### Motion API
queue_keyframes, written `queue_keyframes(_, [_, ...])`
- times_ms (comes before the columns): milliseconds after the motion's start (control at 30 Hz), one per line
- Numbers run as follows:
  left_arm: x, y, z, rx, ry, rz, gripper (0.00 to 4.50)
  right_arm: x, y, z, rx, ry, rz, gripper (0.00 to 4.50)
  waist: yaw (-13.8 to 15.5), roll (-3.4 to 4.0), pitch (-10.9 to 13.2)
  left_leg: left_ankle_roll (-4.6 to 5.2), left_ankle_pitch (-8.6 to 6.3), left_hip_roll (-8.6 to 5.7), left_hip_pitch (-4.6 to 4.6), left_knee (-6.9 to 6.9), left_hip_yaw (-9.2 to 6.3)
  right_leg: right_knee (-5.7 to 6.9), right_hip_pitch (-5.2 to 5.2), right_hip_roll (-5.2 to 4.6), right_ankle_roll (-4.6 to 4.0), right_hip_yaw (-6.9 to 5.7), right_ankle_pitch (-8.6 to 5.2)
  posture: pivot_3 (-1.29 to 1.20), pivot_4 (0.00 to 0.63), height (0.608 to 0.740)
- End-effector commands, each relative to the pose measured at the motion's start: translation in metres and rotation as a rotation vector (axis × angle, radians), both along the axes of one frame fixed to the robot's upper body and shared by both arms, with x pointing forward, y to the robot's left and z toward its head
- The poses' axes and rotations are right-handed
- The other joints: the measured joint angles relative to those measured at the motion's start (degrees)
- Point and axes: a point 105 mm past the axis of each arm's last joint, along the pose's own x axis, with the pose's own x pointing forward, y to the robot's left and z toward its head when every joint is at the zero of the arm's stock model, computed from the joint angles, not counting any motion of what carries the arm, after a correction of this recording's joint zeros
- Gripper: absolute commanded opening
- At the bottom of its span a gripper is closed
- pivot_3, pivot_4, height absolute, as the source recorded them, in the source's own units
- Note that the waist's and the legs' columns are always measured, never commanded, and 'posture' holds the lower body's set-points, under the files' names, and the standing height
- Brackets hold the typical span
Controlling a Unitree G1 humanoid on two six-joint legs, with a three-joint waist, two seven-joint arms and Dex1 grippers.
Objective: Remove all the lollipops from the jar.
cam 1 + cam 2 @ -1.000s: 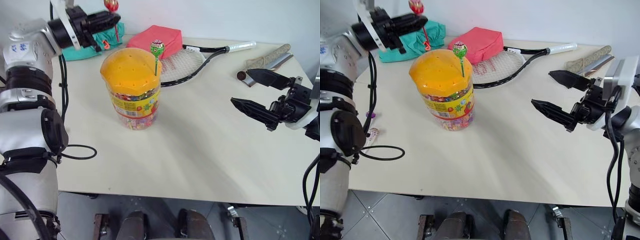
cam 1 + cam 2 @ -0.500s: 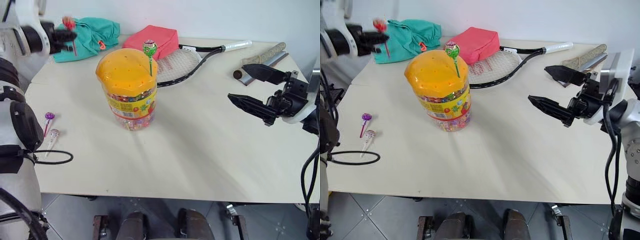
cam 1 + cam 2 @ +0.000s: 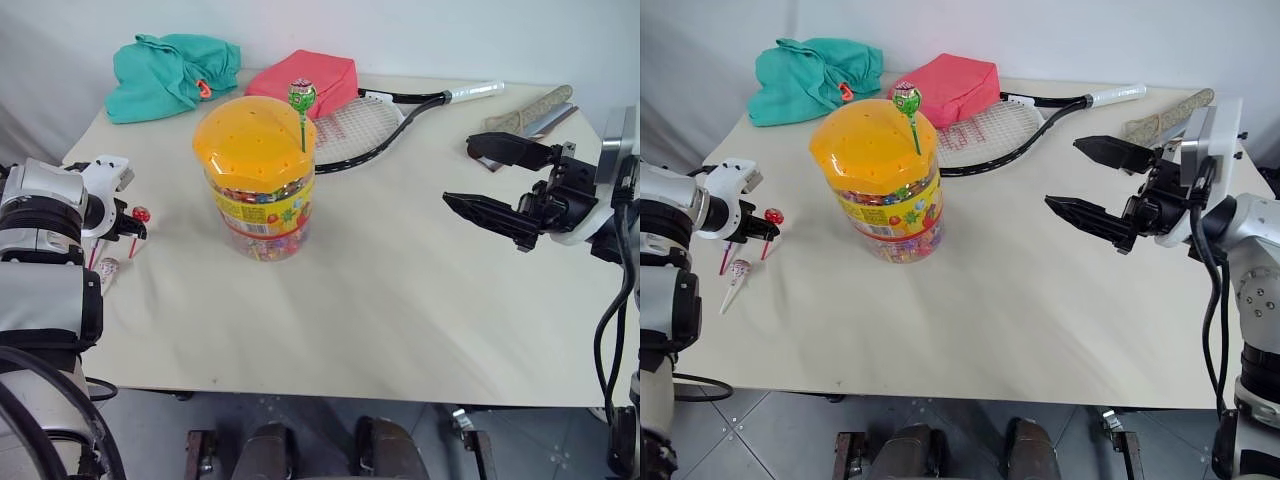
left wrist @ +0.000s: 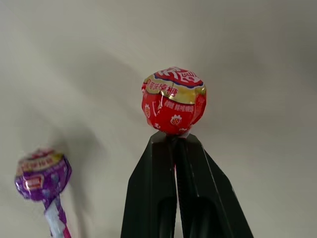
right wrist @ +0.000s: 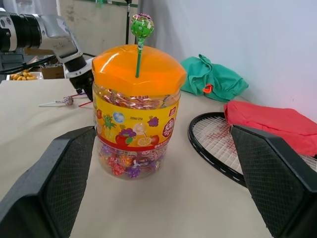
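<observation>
Little could be read. The red lollipop (image 4: 174, 101), pinched at the tips of the left gripper (image 4: 174, 144), carried white characters on its gold band and red crown, with small strawberry pictures below; the characters could not be made out. The purple lollipop (image 4: 42, 174), lying near that gripper's fingers, bore a gold band with illegible print. The yellow label on the jar (image 5: 135, 125), between the right gripper's spread fingers, showed fruit pictures and a small dark line of print, unreadable.
</observation>
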Motion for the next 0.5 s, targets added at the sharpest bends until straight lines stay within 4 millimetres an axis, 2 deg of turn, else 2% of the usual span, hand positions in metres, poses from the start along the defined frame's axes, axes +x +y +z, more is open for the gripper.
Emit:
queue_keyframes(33, [0.001, -0.001, 0.011, -0.006, -0.031, -0.02, 0.53, -0.004, 0.001, 0.01, 0.001, -0.049, 0.013, 4.5, -0.05, 0.0, 0.0, 0.0, 0.0, 0.0, 0.0, 0.0, 0.0, 0.0, 0.0, 0.0, 0.0, 0.0, 0.0, 0.0, 0.15, 0.74])
queue_keyframes(100, [0.002, -0.002, 0.015, -0.011, -0.044, -0.024, 1.03, -0.004, 0.001, 0.01, 0.0, -0.05, 0.016, 4.5, -0.11, 0.0, 0.0, 0.0, 0.0, 0.0, 0.01, 0.0, 0.01, 0.0, 0.0, 0.0, 0.0, 0.0, 0.0, 0.0, 0.15, 0.74])
queue_keyframes(300, [0.002, -0.004, 0.034, 0.007, -0.075, -0.048, 2.89, -0.003, 0.002, 0.01, -0.004, -0.05, 0.025, 4.5, -0.13, 0.0, 0.0, 0.0, 0.0, 0.01, 0.01, 0.0, 0.03, 0.0, 0.0, 0.0, 0.0, 0.0, 0.0, 0.0, 0.15, 0.74])
queue_keyframes(467, [-0.001, -0.008, 0.066, 0.016, -0.156, -0.106, 4.4, -0.003, 0.001, 0.012, -0.018, -0.044, 0.026, 4.5, -0.13, 0.0, 0.0, 0.0, 0.0, 0.01, 0.01, -0.01, 0.02, 0.0, 0.0, 0.0, 0.0, 0.0, 0.0, 0.0, 0.15, 0.74])
queue_keyframes(500, [-0.004, -0.011, 0.075, 0.002, -0.177, -0.144, 4.46, -0.003, 0.002, 0.012, -0.02, -0.043, 0.026, 4.5, -0.13, 0.0, 0.0, 0.0, 0.0, 0.02, 0.01, 0.0, 0.02, 0.0, 0.0, 0.0, 0.0, 0.0, 0.0, 0.0, 0.15, 0.74])
